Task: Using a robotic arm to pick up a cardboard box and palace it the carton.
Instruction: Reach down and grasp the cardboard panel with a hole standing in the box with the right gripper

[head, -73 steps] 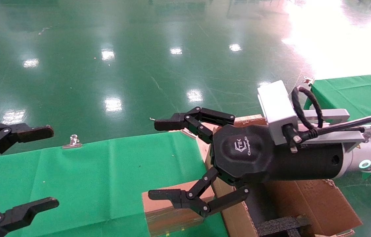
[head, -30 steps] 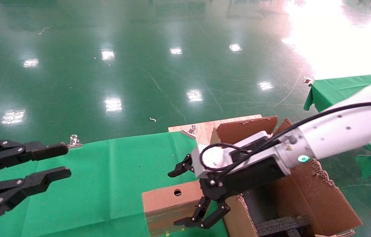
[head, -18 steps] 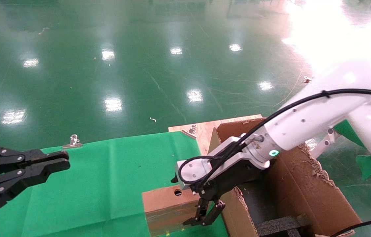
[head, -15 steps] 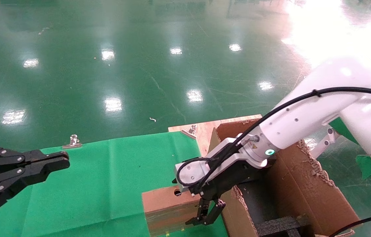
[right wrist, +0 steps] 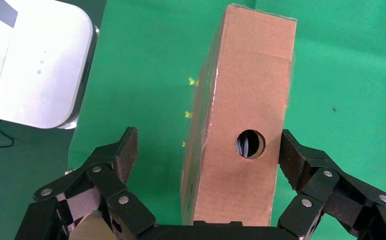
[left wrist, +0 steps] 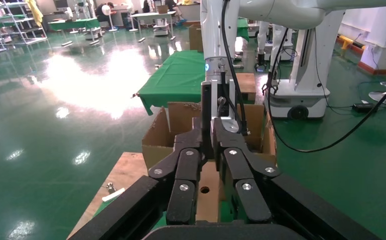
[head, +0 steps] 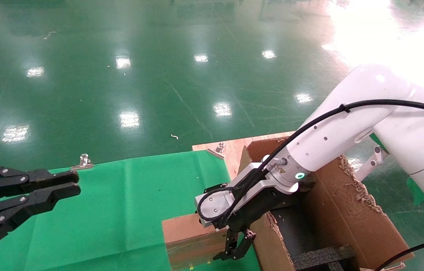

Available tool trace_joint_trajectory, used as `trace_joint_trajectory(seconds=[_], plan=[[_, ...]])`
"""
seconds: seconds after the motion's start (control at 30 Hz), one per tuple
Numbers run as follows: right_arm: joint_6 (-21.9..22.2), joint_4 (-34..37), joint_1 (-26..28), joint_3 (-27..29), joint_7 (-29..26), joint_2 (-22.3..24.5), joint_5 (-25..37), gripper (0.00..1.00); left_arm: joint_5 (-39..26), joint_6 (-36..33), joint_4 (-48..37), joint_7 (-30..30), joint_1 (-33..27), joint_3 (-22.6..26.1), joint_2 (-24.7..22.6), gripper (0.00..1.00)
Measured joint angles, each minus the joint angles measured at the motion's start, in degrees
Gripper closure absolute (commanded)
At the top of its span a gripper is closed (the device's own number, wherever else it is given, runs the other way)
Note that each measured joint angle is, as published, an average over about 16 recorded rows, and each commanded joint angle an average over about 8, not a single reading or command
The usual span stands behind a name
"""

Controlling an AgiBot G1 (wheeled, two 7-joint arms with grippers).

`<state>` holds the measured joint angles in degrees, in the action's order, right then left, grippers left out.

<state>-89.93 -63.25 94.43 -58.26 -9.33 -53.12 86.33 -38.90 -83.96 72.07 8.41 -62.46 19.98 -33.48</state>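
The cardboard box (right wrist: 245,130) stands on edge on the green bench (head: 121,203), just beside the carton (head: 347,214); the right gripper (right wrist: 205,165) of the robotic arm (head: 332,139) straddles it, jaws apart, one pad near the holed face, the other off the taped side (not yet touching). To grip well, centre the jaws so both pads meet together, then close squarely, or the box may tip. The left gripper (head: 61,186) idles, jaws nearly together.
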Motion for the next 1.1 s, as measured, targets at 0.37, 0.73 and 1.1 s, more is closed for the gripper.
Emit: trace_joint_trajectory(seconds=[0.37, 0.73, 1.1], plan=[[0.0, -0.3, -0.2, 0.4, 0.0, 0.3, 0.0, 1.00, 0.0, 0.0, 0.0, 0.0, 0.0, 0.0, 0.0, 0.00], [0.1, -0.4, -0.4, 0.7, -0.1, 0.5, -0.1, 1.00, 0.0, 0.0, 0.0, 0.0, 0.0, 0.0, 0.0, 0.00], [0.1, -0.4, -0.4, 0.8, -0.1, 0.5, -0.1, 1.00, 0.0, 0.0, 0.0, 0.0, 0.0, 0.0, 0.0, 0.00]])
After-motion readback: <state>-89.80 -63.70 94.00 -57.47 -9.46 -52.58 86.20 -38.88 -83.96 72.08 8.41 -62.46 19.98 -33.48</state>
